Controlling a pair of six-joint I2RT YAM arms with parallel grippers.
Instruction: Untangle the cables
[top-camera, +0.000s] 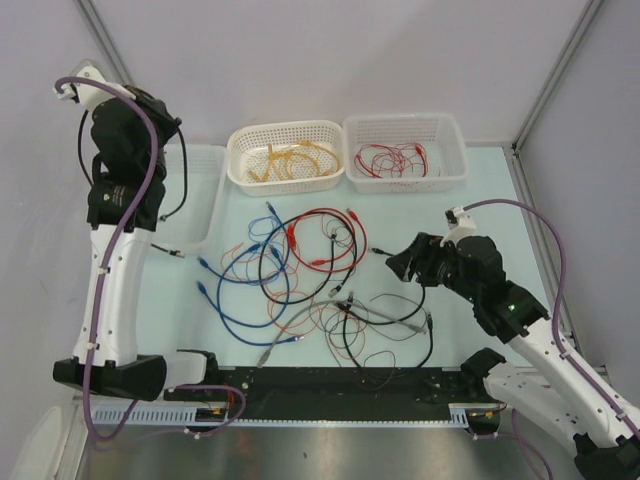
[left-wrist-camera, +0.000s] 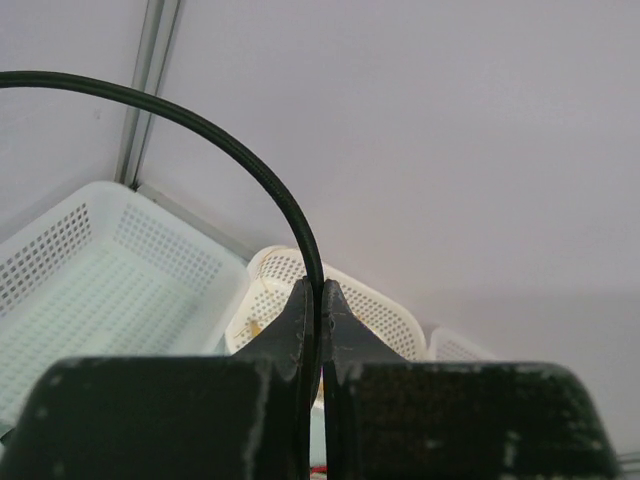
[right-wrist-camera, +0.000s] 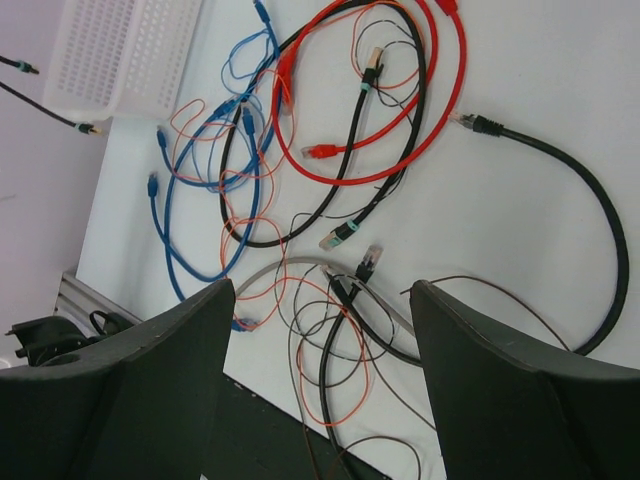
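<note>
Left jaws pressed together, pinching thin black cable (left-wrist-camera: 262, 178); left gripper (left-wrist-camera: 321, 290) raised over translucent perforated plastic bin (top-camera: 205, 160). Right gripper (right-wrist-camera: 322, 290) jaws spread, holding nothing, above tangle of red, blue, black, orange and grey cables (top-camera: 300, 270) on pale green table (top-camera: 480, 200). White mesh baskets (top-camera: 285, 128) behind hold orange-yellow cables (top-camera: 290, 160) and thin red wires (top-camera: 395, 160).

Cables (top-camera: 300, 265) lie on the table (top-camera: 480, 210) left of the right claw (top-camera: 395, 265) (one cable (left-wrist-camera: 250, 165) in the left claw (left-wrist-camera: 322, 285)), baskets (top-camera: 286, 128) beyond.

Table (top-camera: 480, 200) w/ cables (top-camera: 300, 270), 3 baskets (top-camera: 285, 155)
</note>
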